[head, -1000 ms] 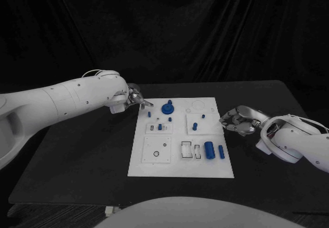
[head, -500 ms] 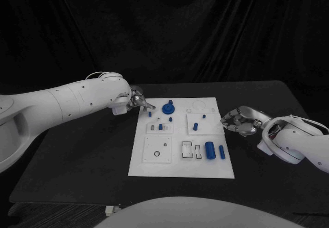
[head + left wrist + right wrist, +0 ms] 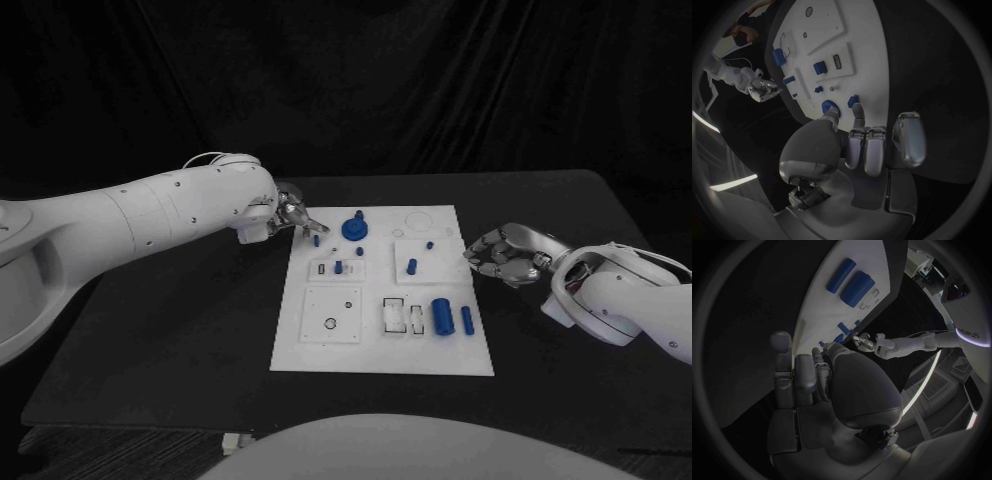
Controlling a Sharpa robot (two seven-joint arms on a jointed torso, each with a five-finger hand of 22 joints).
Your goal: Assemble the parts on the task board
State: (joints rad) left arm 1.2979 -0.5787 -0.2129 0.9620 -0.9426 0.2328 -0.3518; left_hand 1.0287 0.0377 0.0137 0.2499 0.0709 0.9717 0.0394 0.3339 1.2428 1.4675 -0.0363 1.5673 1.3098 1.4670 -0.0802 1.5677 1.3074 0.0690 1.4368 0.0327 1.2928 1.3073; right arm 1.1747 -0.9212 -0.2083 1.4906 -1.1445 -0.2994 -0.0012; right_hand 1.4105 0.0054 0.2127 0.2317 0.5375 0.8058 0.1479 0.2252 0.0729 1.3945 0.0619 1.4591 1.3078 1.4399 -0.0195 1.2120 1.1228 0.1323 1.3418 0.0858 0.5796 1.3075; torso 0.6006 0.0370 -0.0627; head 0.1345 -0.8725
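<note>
The black desk (image 3: 173, 330) carries the white task board (image 3: 378, 345). The left robot hand (image 3: 293, 214) hovers at the board's far left corner, fingertips by a small upright blue peg (image 3: 316, 240); whether it grips the peg I cannot tell. Judging the step: seating that peg, which calls for a straight downward press. The right robot hand (image 3: 505, 255) rests curled, empty, beside the board's right edge.

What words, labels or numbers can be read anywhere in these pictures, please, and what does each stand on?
"Sharpa", upside down in dark letters: on my white body in the right wrist view.
Task board: outlines and holes, no readable writing.
Blue parts: no markings that can be made out.
</note>
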